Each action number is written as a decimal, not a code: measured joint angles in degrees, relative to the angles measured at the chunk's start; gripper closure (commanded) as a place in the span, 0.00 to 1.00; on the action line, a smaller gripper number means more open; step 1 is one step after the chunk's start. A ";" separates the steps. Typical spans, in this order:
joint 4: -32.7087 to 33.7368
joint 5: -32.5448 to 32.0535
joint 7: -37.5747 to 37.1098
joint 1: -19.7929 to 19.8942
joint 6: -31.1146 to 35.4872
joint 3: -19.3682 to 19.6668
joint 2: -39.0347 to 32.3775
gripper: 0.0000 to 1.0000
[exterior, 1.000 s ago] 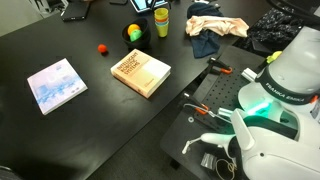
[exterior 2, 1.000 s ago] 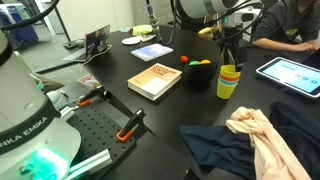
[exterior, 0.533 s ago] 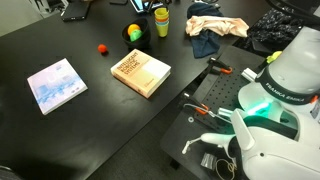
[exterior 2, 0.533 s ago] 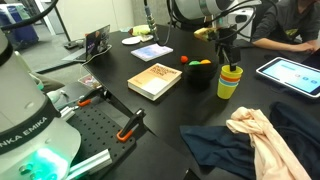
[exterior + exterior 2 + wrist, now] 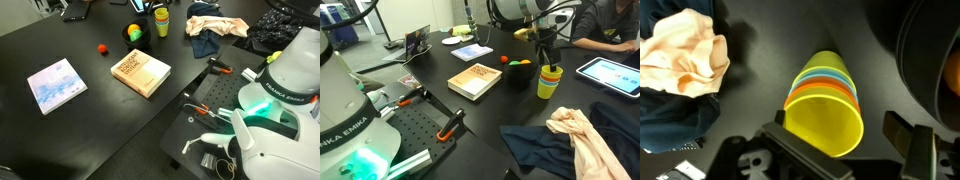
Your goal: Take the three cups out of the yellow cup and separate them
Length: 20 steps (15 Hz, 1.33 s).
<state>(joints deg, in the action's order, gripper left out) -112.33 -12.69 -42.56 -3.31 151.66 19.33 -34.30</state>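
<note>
Alignment seems the reason for this pose: the black Robotiq gripper (image 5: 549, 60) hangs straight above the small yellow plastic tumbler (image 5: 549, 84), right of centre in an exterior view, probably so that a descent would meet the stack's rim squarely. Its fingers are spread, one at each side along the bottom edge of the wrist view, gripping nothing. The tumbler stands upright on the black table (image 5: 520, 115). From the wrist view it tapers away toward the top of the frame, and the nested plastic cups (image 5: 822, 98) show as orange and blue rim bands; the topmost mouth looks yellow too. Crumpled peach cloth (image 5: 680, 50) lies at upper left, well apart.
</note>
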 measured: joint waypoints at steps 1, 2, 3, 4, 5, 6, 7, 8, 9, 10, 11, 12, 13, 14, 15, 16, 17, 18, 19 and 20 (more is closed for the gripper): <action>0.00 -0.04 0.00 -0.11 -0.01 0.31 0.01 0.00; 0.00 -0.15 0.00 -0.20 -0.09 0.64 0.01 0.00; -0.03 -0.27 0.00 -0.21 -0.24 0.92 0.01 0.00; -0.11 -0.31 0.00 -0.21 -0.51 1.18 0.01 0.00; -0.31 -0.32 0.00 -0.21 -0.63 1.39 0.00 0.00; -0.58 -0.32 0.00 -0.21 -0.64 1.52 0.00 0.00; -0.80 -0.32 0.00 -0.21 -0.64 1.59 -0.02 0.00; -0.94 -0.32 0.00 -0.21 -0.55 1.60 -0.04 0.00; -1.04 -0.32 0.01 -0.21 -0.39 1.60 -0.06 0.25; -1.07 -0.32 0.03 -0.22 -0.28 1.59 -0.08 0.26; -1.08 -0.33 0.04 -0.25 -0.17 1.59 -0.08 0.34; -1.08 -0.34 0.05 -0.30 0.00 1.59 -0.08 0.42; -1.07 -0.35 0.06 -0.35 0.19 1.59 -0.07 0.50; -1.04 -0.38 0.06 -0.39 0.37 1.60 0.01 0.57; -1.07 -0.38 0.06 -0.42 0.50 1.60 0.00 0.66; -1.14 -0.38 0.06 -0.43 0.58 1.60 -0.04 0.73; -1.30 -0.38 0.06 -0.43 0.60 1.60 -0.07 0.80; -1.51 -0.38 0.06 -0.43 0.61 1.60 -0.07 0.89; -1.75 -0.38 0.07 -0.43 0.62 1.60 -0.07 0.93; -1.93 -0.38 0.07 -0.43 0.64 1.60 -0.06 0.97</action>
<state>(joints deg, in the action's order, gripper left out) -114.25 -13.07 -42.49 -3.74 152.30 20.93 -34.36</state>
